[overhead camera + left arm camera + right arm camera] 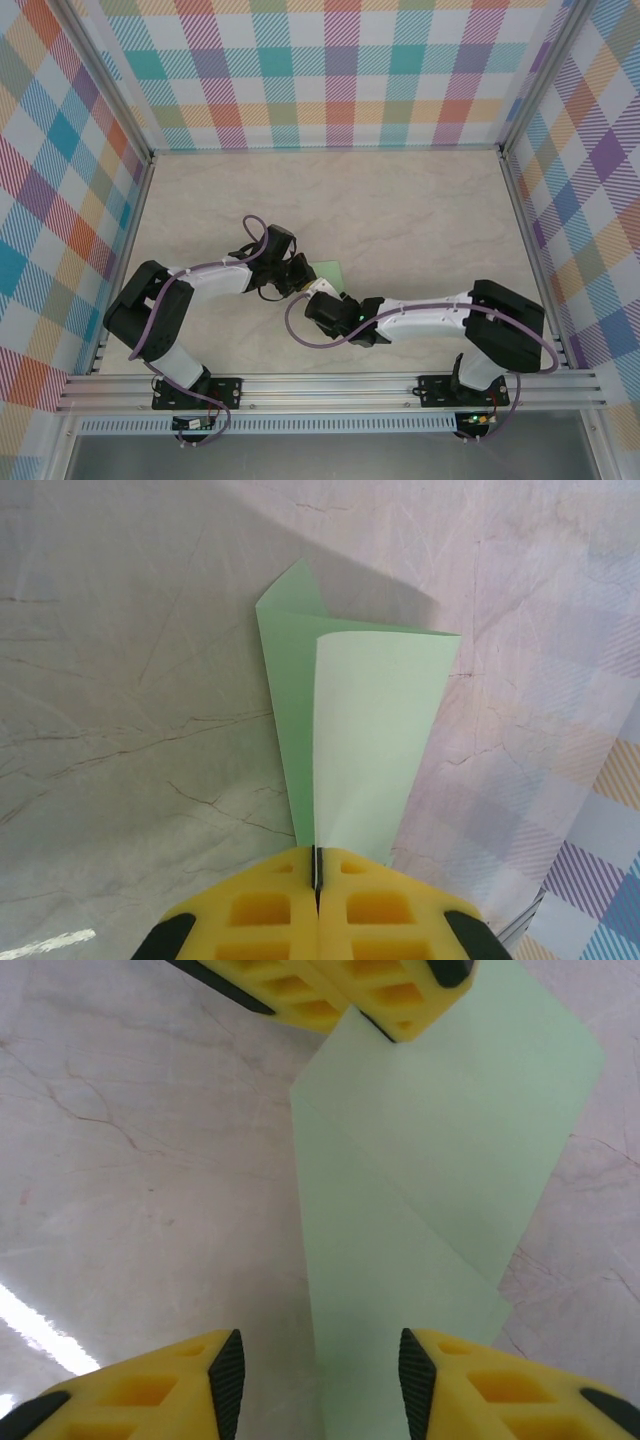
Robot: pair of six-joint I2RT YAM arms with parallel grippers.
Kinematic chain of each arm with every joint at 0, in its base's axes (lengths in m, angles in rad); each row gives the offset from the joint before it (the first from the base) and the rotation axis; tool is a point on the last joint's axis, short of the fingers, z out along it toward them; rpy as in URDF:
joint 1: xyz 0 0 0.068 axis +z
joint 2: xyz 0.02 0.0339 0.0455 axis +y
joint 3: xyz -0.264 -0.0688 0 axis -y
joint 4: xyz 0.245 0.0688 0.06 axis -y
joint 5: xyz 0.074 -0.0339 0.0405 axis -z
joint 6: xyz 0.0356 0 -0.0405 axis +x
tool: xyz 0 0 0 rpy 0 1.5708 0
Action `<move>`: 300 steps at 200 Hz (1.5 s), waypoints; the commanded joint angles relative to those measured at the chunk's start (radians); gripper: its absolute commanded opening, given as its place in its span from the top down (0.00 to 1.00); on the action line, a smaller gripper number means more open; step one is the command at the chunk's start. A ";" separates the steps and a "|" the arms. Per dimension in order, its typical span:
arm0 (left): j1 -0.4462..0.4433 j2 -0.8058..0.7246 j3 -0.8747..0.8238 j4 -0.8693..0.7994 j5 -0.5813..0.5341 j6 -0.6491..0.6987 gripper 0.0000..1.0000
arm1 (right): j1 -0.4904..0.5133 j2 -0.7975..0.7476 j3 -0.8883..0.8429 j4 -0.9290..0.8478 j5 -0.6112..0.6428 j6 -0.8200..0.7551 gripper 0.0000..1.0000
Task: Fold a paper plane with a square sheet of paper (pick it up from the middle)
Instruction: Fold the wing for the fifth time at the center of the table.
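The square sheet of paper (370, 730) is pale green and folded over, with one flap lifted off the table. My left gripper (318, 865) is shut on its near corner, the yellow fingers pressed together on the sheet. In the top view, the left gripper (297, 279) and the right gripper (318, 296) meet at mid-table, with a corner of the paper (329, 270) showing beside them. My right gripper (320, 1380) is open above the paper (420, 1190), its left finger (225, 1380) over bare table and its right finger (415, 1375) over the sheet. The left gripper's fingers (380, 995) pinch the near corner.
The marble-patterned table (400, 210) stretches behind and to both sides of the arms. Checked walls (340, 70) and aluminium frame rails enclose it on three sides. The arm bases sit on the near rail (330, 385).
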 commanded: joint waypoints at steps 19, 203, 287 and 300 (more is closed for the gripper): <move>0.022 -0.019 0.029 -0.030 0.008 0.015 0.95 | 0.016 0.064 0.062 -0.062 0.075 0.007 0.63; 0.024 -0.033 0.029 -0.045 -0.001 0.016 0.95 | 0.020 0.037 0.033 -0.081 0.108 0.088 0.94; 0.031 -0.045 0.039 -0.065 -0.009 0.015 0.97 | 0.020 0.043 0.025 -0.094 0.108 0.093 0.82; 0.031 -0.045 0.041 -0.062 -0.007 0.016 0.97 | 0.020 0.042 0.021 -0.095 0.107 0.097 0.82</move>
